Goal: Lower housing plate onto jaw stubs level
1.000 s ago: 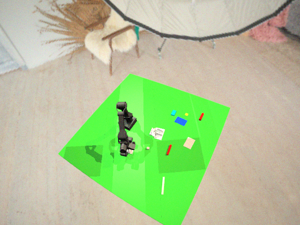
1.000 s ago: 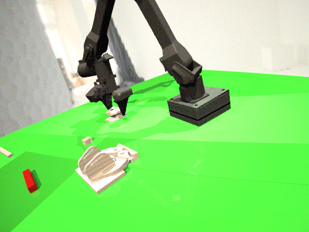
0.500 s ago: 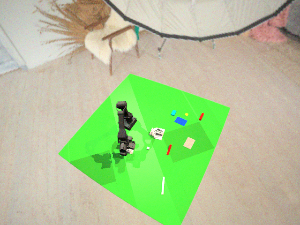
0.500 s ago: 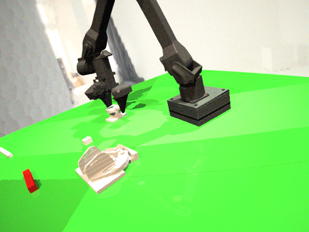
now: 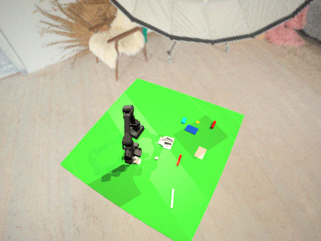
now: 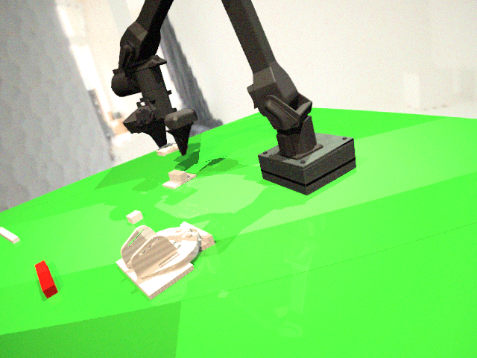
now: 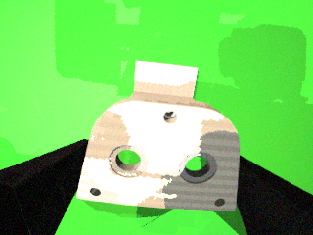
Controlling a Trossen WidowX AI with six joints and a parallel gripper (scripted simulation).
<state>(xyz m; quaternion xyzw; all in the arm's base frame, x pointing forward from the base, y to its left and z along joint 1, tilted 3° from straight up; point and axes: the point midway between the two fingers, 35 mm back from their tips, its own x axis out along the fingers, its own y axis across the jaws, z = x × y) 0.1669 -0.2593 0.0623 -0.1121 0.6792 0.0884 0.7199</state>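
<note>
My gripper (image 6: 173,151) (image 7: 160,155) is shut on the pale housing plate (image 6: 165,150) (image 7: 156,137). Its fingers are wide apart at the plate's two sides. The plate has a rounded edge, two large ringed holes and smaller holes; green shows through the large holes. It hangs above the table, away from the jaw assembly. The pale base of the jaw assembly (image 5: 169,146) (image 6: 153,289) carries the two jaws, with rounded, slotted plates rising at one end. The stubs lie near its other end, too small to tell apart clearly.
A small pale stand (image 6: 171,185) with a raised block is below the gripper. A small pale block (image 5: 156,158) (image 6: 134,217) lies between stand and assembly. A red bar (image 5: 179,159) (image 6: 46,279) lies beyond. Blue plate (image 5: 191,129), pale square (image 5: 200,152) and white strip (image 5: 172,198) lie farther off.
</note>
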